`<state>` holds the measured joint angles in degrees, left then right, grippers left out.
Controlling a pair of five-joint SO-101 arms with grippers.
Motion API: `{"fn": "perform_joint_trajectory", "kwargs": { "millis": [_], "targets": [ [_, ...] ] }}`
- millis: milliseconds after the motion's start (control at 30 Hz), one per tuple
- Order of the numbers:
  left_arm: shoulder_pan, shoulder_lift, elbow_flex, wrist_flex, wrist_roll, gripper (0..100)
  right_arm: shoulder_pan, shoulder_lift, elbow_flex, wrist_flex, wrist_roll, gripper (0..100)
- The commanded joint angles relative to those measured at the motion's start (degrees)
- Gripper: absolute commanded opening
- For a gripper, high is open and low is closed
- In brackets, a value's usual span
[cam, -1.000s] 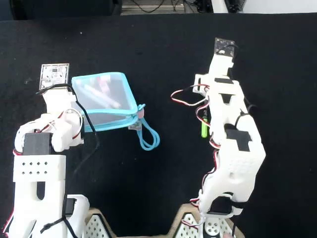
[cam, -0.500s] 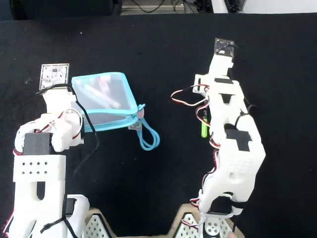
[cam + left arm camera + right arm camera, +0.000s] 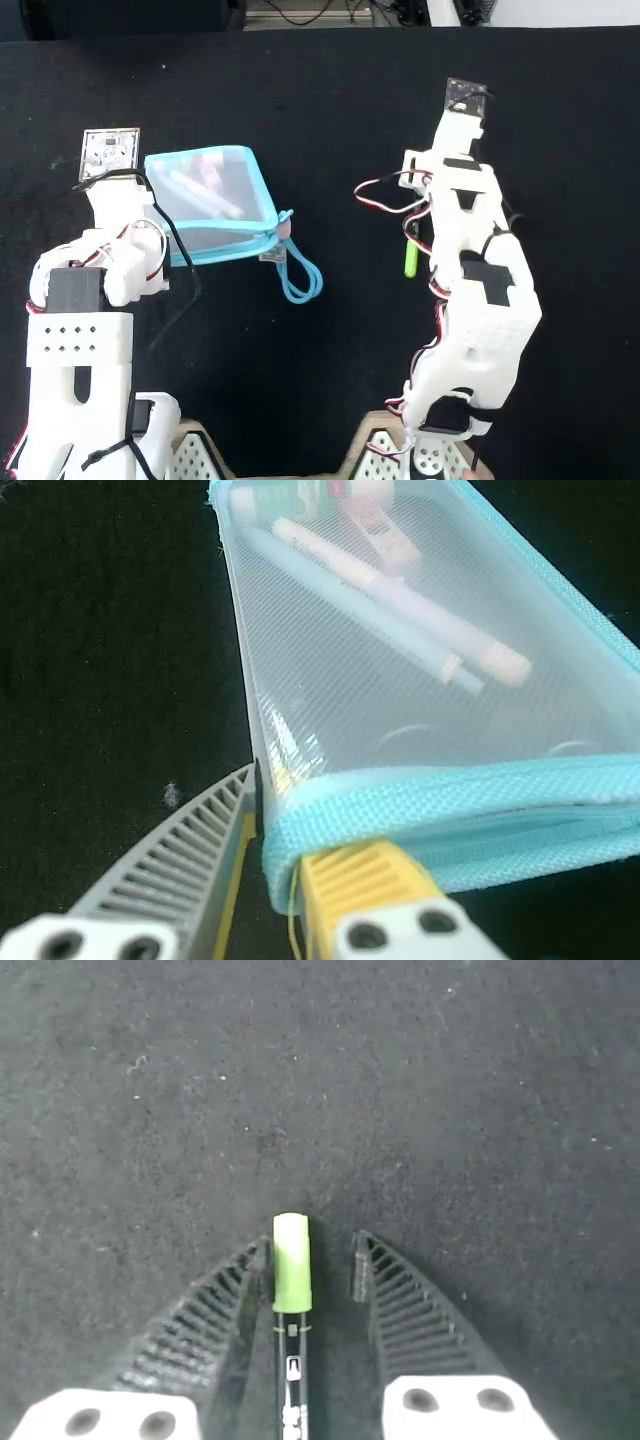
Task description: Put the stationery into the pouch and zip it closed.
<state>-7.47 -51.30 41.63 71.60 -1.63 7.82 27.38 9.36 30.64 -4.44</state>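
Black cloth table (image 3: pixel 330 90); left gripper (image 3: pixel 278 815) clamped on the limp mesh pouch (image 3: pixel 400 690) at its corner; right gripper (image 3: pixel 308 1247) spread astride the green pen (image 3: pixel 291 1275), probably light, stiff, slick; best pinched mid-barrel.

Wide table (image 3: pixel 350 110) gap between pouch (image 3: pixel 212 205) and pen (image 3: pixel 410 259)

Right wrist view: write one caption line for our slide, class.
Open right gripper straddles a green-capped pen lying on the black table.
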Motion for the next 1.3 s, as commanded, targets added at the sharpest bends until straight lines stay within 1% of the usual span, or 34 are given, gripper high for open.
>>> {"fn": "perform_joint_trajectory", "kwargs": {
  "millis": [0, 67, 233, 567, 600, 667, 833, 1000, 1133, 1267],
  "targets": [
    [-0.13, -0.44, -0.48, -0.26, 0.00, 3, 0.62, -0.31, -3.56, -0.97, -0.09, 12.0],
    [-0.13, -0.44, -0.48, -0.26, 0.00, 3, 0.18, -0.31, -3.47, -0.88, 0.18, 12.0],
    [-0.13, -0.44, -0.48, -0.26, 0.00, 3, -0.88, 0.66, -3.82, -0.09, 6.86, 12.0],
    [-0.13, -0.44, -0.48, -0.26, 0.00, 3, -0.53, 5.23, -15.16, 13.98, 7.03, 11.8],
    [-0.13, -0.44, -0.48, -0.26, 0.00, 3, -0.53, 5.32, -15.69, 14.86, 7.03, 10.3],
    [-0.13, -0.44, -0.48, -0.26, 0.00, 3, -0.44, 5.23, -16.31, 15.82, 7.12, 1.8],
    [-0.13, -0.44, -0.48, -0.26, 0.00, 3, -1.14, 4.88, -16.31, 19.60, 7.12, 1.1],
    [-0.13, -0.44, -0.48, -0.26, 0.00, 3, -6.07, 0.84, -13.85, 26.64, 7.12, 1.0],
    [-0.13, -0.44, -0.48, -0.26, 0.00, 3, -9.76, -2.68, -8.92, 27.08, 7.47, 1.0],
    [-0.22, -0.44, -0.48, -0.26, 0.00, 3, -10.81, -10.07, -2.59, 27.52, 7.56, 1.0]
  ]
}}
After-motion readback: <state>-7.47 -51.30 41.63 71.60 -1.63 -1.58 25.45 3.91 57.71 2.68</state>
